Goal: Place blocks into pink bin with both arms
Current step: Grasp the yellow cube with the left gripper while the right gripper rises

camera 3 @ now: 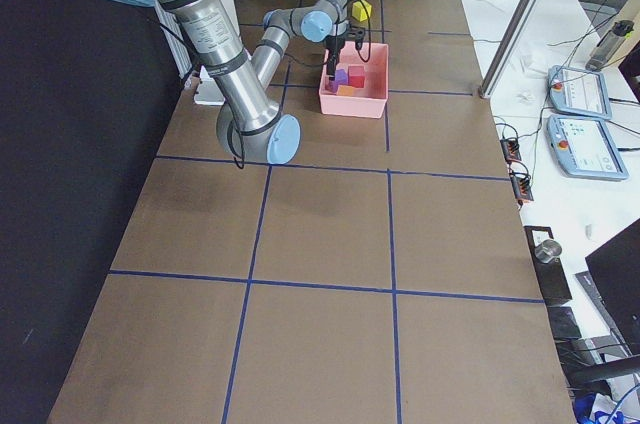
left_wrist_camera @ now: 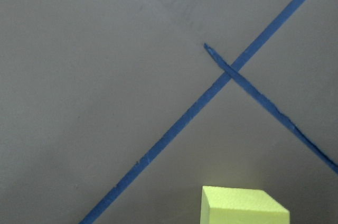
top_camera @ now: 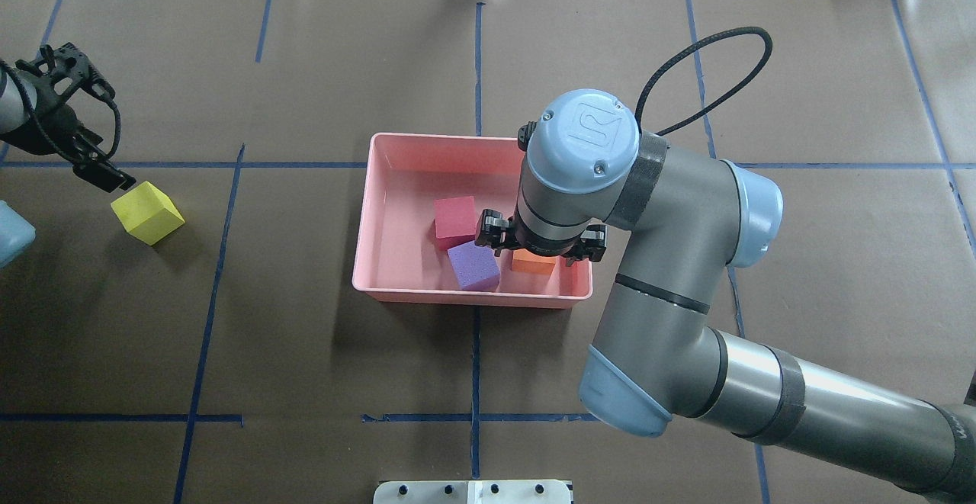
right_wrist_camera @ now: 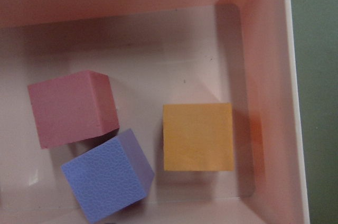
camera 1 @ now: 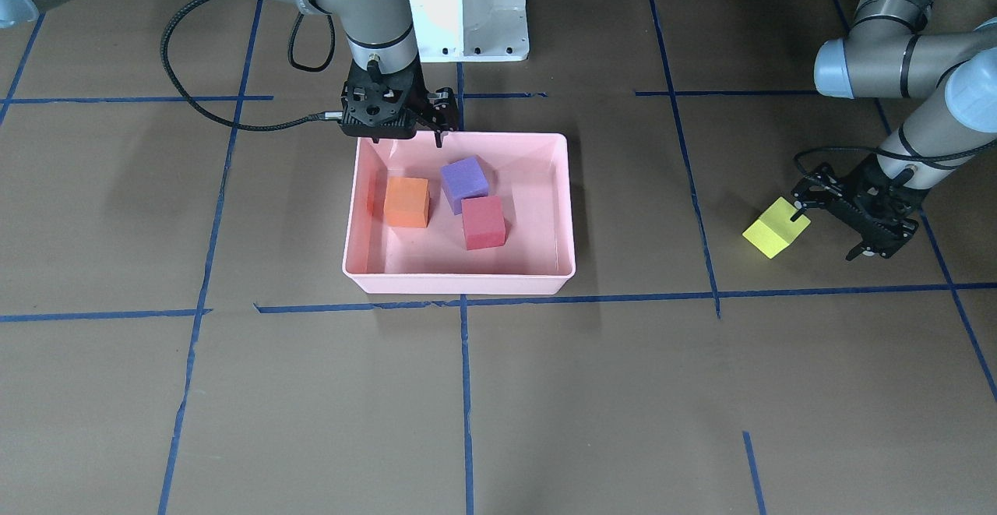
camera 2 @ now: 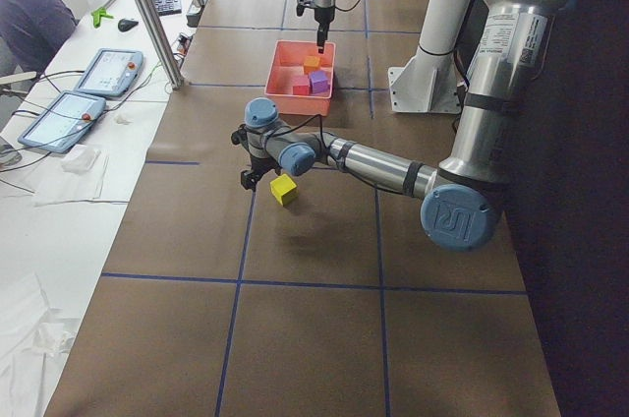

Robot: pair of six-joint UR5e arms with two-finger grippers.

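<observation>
3 blocks (camera 1: 465, 182) in bin (camera 1: 459, 283) — yellow-green block (camera 1: 775, 227) outside.

Grey tubular right arm (top_camera: 671, 321), matching left arm (camera 1: 903, 59), light-blue rounded joint caps (top_camera: 583, 138) with embossed logo and small screws, black braided cables (top_camera: 740, 30).

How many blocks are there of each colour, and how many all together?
red block: 1
purple block: 1
orange block: 1
yellow-green block: 1
Total: 4 blocks. Three of them lie in the pink bin, and the yellow-green one is outside it on the table.
</observation>
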